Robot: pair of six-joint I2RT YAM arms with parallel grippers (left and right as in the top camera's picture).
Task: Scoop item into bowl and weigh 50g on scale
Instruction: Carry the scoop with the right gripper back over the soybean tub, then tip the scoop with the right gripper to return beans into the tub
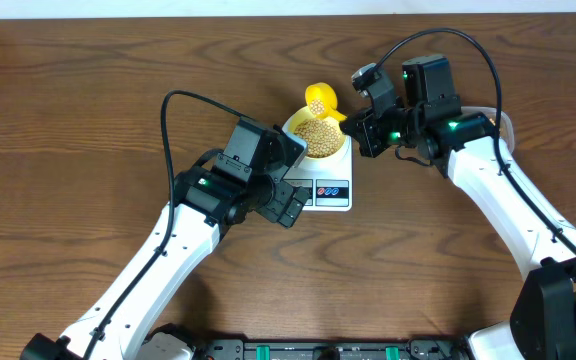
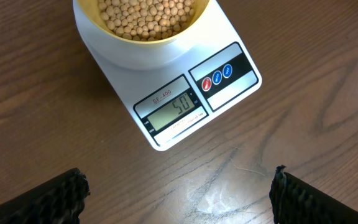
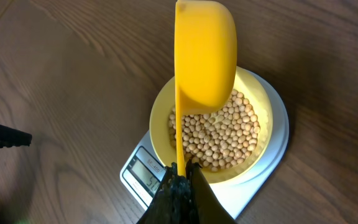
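Note:
The white scale (image 1: 333, 192) stands mid-table, and its display (image 2: 180, 104) shows 50. On its platform sits the pale yellow bowl (image 2: 143, 53), holding tan beans (image 2: 148, 15) (image 3: 224, 134). My right gripper (image 3: 182, 177) is shut on the thin handle of a bright yellow scoop (image 3: 205, 56). The scoop (image 1: 321, 100) hangs tipped on its side over the bowl's (image 1: 318, 148) far rim. My left gripper (image 2: 179, 199) hovers over bare wood just in front of the scale, open, with nothing between its fingers (image 2: 48, 199).
The left arm (image 1: 208, 195) reaches in from the front left, its gripper (image 1: 288, 205) beside the scale's left front corner. The right arm (image 1: 468, 150) comes from the right. Brown wooden table (image 1: 88, 100) surrounds the scale on all sides.

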